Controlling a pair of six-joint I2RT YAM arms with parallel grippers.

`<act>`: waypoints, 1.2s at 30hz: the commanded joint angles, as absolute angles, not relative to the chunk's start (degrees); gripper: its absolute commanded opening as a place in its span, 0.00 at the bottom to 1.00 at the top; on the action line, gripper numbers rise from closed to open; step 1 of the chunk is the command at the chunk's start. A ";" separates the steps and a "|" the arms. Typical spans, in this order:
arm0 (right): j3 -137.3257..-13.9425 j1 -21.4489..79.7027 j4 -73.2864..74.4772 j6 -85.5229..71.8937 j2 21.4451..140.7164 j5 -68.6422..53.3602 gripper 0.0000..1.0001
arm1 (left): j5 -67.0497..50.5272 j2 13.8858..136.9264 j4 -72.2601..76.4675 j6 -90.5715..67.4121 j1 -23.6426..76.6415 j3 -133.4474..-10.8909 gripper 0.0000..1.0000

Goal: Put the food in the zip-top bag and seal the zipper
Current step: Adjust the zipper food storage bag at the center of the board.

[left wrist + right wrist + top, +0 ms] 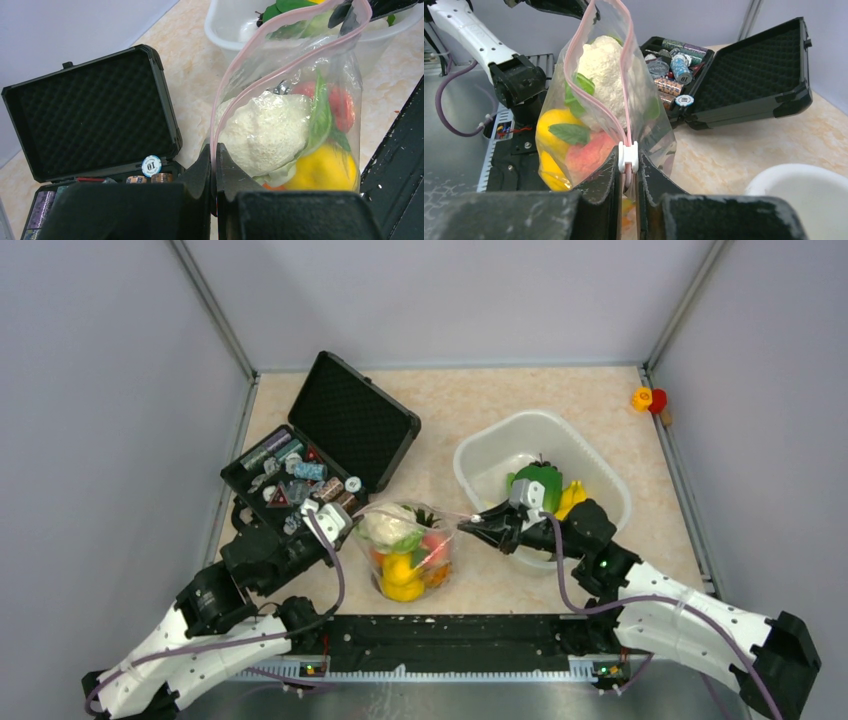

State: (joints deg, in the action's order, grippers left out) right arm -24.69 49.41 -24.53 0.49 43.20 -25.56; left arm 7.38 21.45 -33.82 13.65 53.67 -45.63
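The zip-top bag (408, 552) stands between my grippers, stretched by its two ends. It holds a cauliflower (265, 131), a yellow mango (322, 171), a peach (589, 156) and green leaves. My left gripper (350, 523) is shut on the left end of the pink zipper (214, 131). My right gripper (468, 527) is shut on the white slider (628, 156) at the zipper's right end. Between the two ends, the pink strips (625, 100) stand apart. A green food piece (537, 483) and a yellow one (572, 498) lie in the white tub (480, 455).
An open black case (330, 445) with poker chips stands at the back left, close behind my left gripper. The white tub sits right behind my right gripper. A black rail (450, 635) runs along the near edge. A small orange and red toy (648, 398) lies at the far right.
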 commanded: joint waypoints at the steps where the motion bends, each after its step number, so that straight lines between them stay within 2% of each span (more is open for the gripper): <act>1: -22.97 46.88 -32.49 -1.84 42.64 -30.36 0.00 | 9.58 20.56 -28.40 13.88 53.43 -45.90 0.00; 11: -20.72 46.69 -37.67 -3.56 41.37 -30.50 0.01 | 11.79 20.56 -27.83 13.53 53.44 -45.72 0.00; 12: -20.59 46.67 -37.88 -3.80 41.32 -30.22 0.05 | 11.70 20.58 -27.70 13.54 53.44 -45.71 0.00; 16: -21.14 46.75 -37.55 -4.18 42.01 -31.59 0.11 | 11.39 20.77 -27.15 13.54 53.44 -45.40 0.00; 18: -21.23 46.70 -38.23 -4.48 42.75 -32.89 0.19 | 11.02 20.99 -26.63 13.49 53.44 -45.19 0.00; 21: -20.61 46.69 -38.63 -4.67 43.15 -32.18 0.21 | 11.16 21.39 -26.37 13.44 53.44 -45.17 0.00; 23: -19.92 46.68 -39.64 -5.03 43.07 -31.97 0.26 | 11.24 21.52 -26.41 13.45 53.44 -45.20 0.00; 25: -19.88 46.71 -40.53 -5.38 43.28 -32.58 0.24 | 11.01 21.49 -26.37 13.50 53.43 -45.29 0.00; 29: -20.12 46.72 -41.55 -5.71 44.36 -33.28 0.14 | 11.29 21.34 -26.46 13.60 53.44 -45.43 0.00; 32: -20.08 46.68 -41.96 -5.80 45.41 -33.04 0.02 | 11.46 21.27 -26.46 13.52 53.44 -45.37 0.00; 36: -19.87 46.59 -42.28 -5.76 46.03 -32.88 0.00 | 12.09 20.95 -26.31 13.51 53.44 -45.09 0.00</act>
